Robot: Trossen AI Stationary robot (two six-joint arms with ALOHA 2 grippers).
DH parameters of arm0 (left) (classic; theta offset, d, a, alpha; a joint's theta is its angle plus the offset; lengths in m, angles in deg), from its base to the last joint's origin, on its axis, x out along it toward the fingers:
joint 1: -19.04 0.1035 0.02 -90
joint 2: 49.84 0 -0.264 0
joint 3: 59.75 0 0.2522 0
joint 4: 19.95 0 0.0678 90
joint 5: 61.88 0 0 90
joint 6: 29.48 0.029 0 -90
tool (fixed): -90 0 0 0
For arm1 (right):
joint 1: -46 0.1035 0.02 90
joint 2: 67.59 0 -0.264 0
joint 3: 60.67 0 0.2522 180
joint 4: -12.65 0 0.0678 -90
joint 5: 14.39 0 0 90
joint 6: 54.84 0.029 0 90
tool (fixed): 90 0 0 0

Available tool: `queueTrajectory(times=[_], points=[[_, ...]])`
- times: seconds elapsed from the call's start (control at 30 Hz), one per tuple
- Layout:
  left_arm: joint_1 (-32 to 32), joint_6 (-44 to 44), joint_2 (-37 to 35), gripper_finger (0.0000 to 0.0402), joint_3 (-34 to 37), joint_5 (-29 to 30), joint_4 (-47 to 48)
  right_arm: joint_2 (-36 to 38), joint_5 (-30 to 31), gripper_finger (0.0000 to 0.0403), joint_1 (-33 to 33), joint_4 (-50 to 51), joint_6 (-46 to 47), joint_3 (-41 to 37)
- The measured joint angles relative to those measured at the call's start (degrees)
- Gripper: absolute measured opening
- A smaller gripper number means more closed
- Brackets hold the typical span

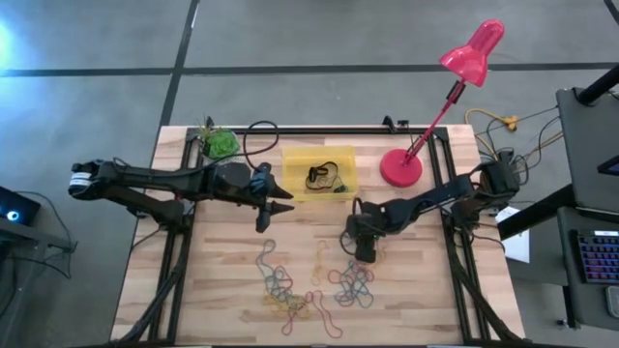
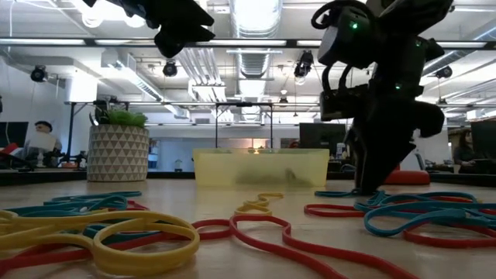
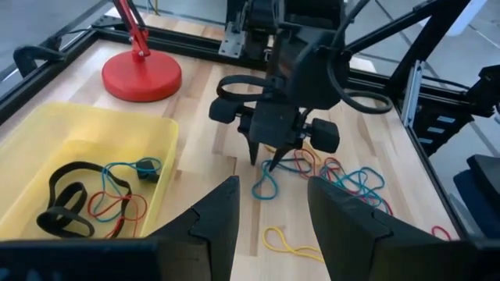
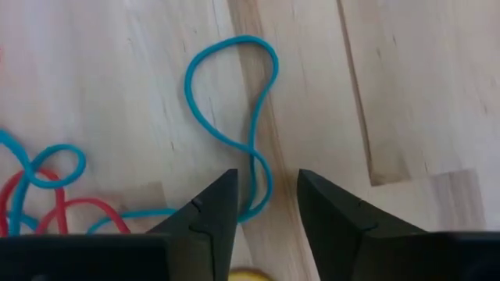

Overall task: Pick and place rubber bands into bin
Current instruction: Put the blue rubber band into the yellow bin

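right gripper [image 4: 264,204] down at the table [image 1: 416,290], fingers parted around a blue rubber band [image 4: 234,109] lying flat, not yet pinched. left gripper [image 3: 269,215] raised beside the yellow bin [image 1: 319,172], fingers apart, holding nothing. bin already holding black, red and blue bands [image 3: 98,195]. more bands [image 1: 290,290] scattered on table. red lamp [image 1: 401,166] beyond bin.

Right gripper [image 1: 365,257] lowered, jaws parted, left gripper [image 1: 276,215] raised, open
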Motion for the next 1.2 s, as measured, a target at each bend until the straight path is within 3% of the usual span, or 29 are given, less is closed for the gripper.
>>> queueTrajectory(times=[0.33,0.63,1.2], points=[[0.0,0.0,0.0,0.0136,0.3,0.1,-0.2,-0.1,2.3,0.0086,1.3,1.6,3.1,0.4],[0.0,0.0,0.0,0.0136,0.4,0.1,-0.9,0.0,1.7,0.0015,1.4,1.5,3.1,0.3],[0.0,0.0,0.0,0.0136,0.5,0.1,-1.3,4.5,3.2,0.0008,1.4,2.0,-2.9,6.5]])
